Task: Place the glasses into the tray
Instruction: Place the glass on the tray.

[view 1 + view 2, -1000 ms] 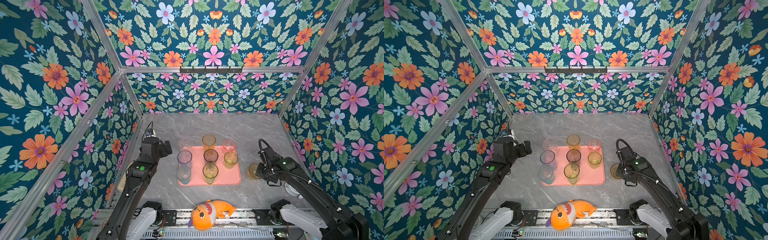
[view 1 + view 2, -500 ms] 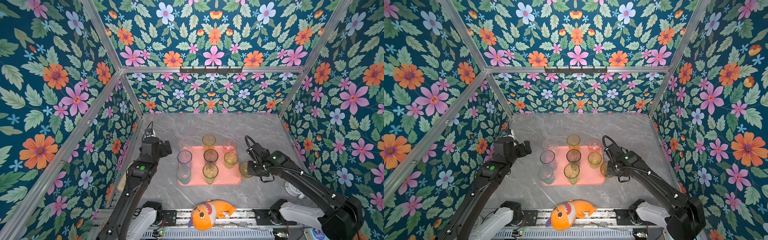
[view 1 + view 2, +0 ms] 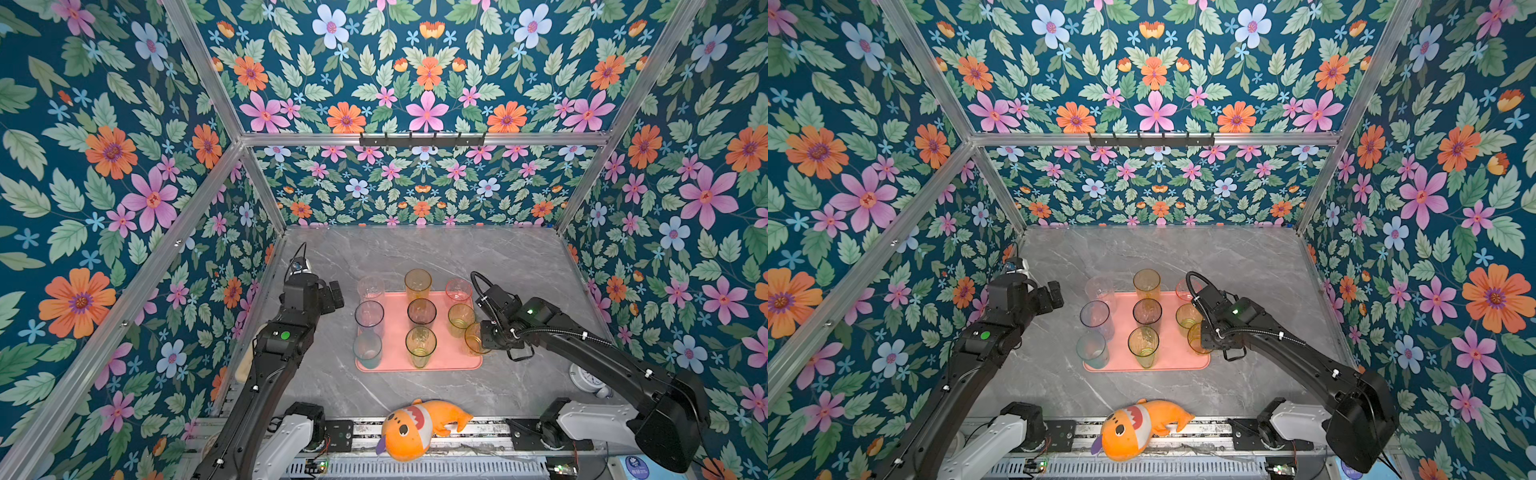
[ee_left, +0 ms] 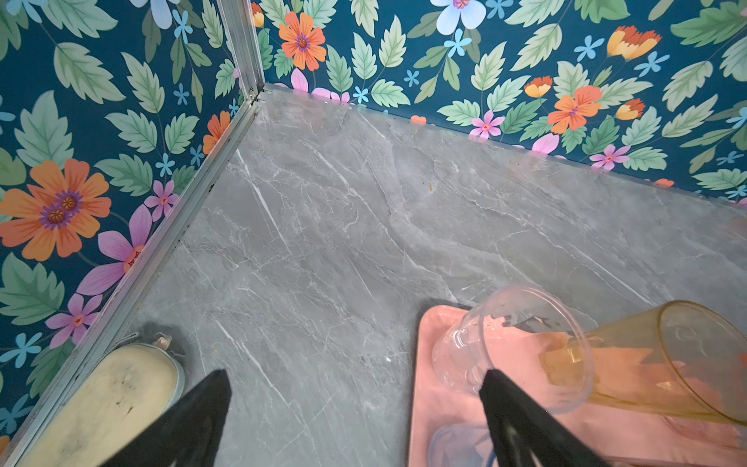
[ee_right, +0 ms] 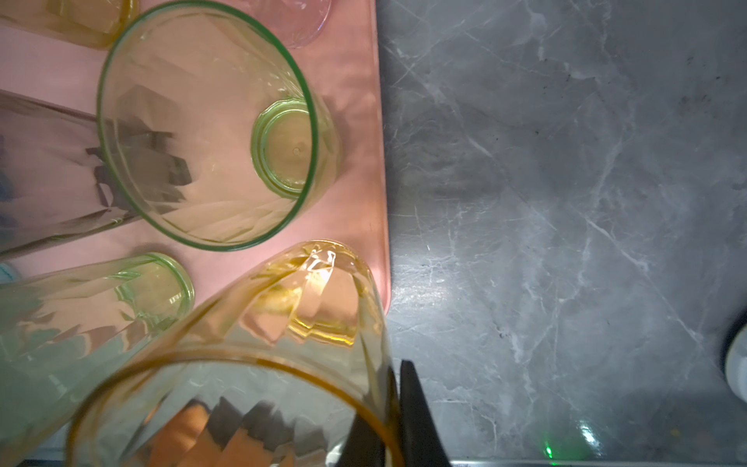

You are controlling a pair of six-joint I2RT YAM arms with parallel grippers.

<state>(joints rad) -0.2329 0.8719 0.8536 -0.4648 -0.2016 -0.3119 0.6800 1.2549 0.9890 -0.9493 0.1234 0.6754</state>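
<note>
While clamping the right hand [image 5: 390,400] shut on the wall of the short amber-yellow translucent tumbler [image 3: 473,340], one finger inside the rim and one outside, bringing that tumbler leftward. Standing over the bare grey marble tabletop [image 3: 415,257], well right of the flat salmon-pink rectangular tray [image 3: 440,362], a second ago; nearing its edge half a second ago; now overlapping its right edge close to the near right corner in both top views. Hanging above the tray or already resting on it: cannot tell which. Sitting just beside the short green-rimmed translucent tumbler [image 5: 202,121] in the right wrist view. Keeping the left hand [image 4: 355,376] spread wide and empty, hovering over the tabletop just left of the tray, in the same spot as a second ago. Leaving the eight remaining tumblers [image 3: 422,311] upright on the tray, none shifting between the earlier frames and now.
</note>
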